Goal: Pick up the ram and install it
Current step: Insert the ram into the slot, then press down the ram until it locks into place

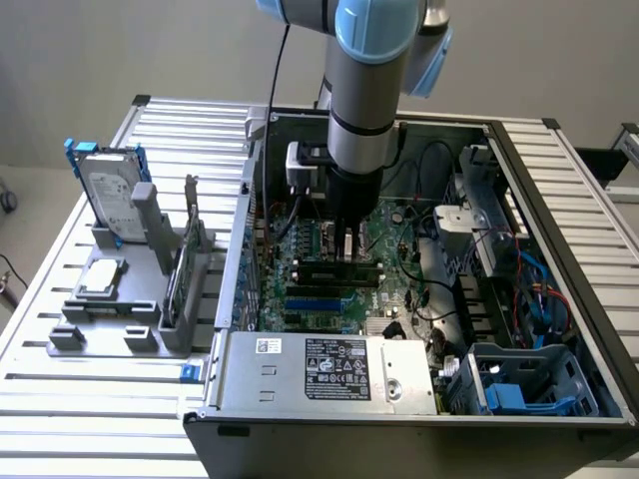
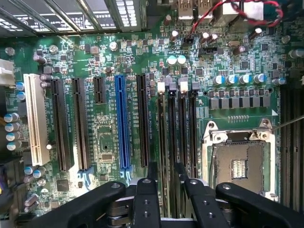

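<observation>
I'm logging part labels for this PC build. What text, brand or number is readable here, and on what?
None can be read.
Power supply label: print and marks too small.
Hard drive label: blurred.
Motherboard silkscreen beside the blue slot: too small.

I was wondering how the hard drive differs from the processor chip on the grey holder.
The hard drive stands on edge; the processor chip lies flat. The hard drive is far larger than the processor chip. The hard drive carries blue rails; the processor chip has none. Both sit in the grey holder.
</observation>
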### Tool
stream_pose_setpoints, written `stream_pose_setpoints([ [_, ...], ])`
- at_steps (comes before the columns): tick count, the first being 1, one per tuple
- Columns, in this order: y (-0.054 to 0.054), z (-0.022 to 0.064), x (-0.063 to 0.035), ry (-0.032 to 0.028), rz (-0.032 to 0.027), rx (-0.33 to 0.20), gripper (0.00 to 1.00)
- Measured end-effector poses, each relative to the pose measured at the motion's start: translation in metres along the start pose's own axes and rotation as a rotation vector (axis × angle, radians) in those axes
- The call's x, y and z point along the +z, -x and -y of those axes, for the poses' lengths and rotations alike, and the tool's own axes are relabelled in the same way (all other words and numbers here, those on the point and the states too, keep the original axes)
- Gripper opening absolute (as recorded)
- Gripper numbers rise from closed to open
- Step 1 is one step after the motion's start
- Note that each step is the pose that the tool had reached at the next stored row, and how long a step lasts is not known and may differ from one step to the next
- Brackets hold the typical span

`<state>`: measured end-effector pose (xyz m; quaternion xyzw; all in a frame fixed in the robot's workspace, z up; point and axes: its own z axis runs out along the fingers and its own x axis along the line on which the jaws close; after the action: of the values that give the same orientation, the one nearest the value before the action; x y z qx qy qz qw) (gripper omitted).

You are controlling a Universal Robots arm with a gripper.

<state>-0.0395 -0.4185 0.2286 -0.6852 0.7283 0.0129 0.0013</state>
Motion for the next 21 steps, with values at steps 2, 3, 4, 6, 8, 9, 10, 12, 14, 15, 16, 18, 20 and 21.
stream_pose_setpoints([
  [2, 0.0, -0.0001, -0.0066, 0.0, 0.0002, 0.0, 0.28],
  [3, 0.0, -0.0001, -0.0102, 0.0002, 0.0001, 0.0, 0.28],
  [4, 0.0, -0.0002, -0.0139, 0.0002, 0.0002, 0.0, 0.28],
  [6, 0.0, -0.0003, -0.0209, 0.0003, 0.0001, 0.0, 0.28],
  [8, 0.0, -0.0004, -0.0225, 0.0004, 0.0001, 0.0, 0.2],
  [9, 0.0, -0.0003, -0.0225, 0.0003, 0.0002, 0.0, 0.2],
  [10, 0.0, -0.0004, -0.0225, 0.0003, 0.0003, 0.0, 0.13],
  [12, 0.0, -0.0003, -0.0225, 0.0003, 0.0003, 0.0, 0.11],
  [14, 0.0, -0.0004, -0.0226, 0.0004, 0.0001, 0.0, 0.11],
  [15, 0.0, -0.0004, -0.0226, 0.0004, 0.0002, 0.0, 0.11],
  [16, 0.0, -0.0004, -0.0226, 0.0004, 0.0001, 0.0, 0.11],
  [18, 0.0, -0.0004, -0.0226, 0.0004, 0.0001, 0.0, 0.11],
  [20, 0.0, -0.0004, -0.0226, 0.0004, 0.0001, 0.0, 0.11],
  [21, 0.0, -0.0004, -0.0226, 0.0004, 0.0001, 0.0, 0.11],
])
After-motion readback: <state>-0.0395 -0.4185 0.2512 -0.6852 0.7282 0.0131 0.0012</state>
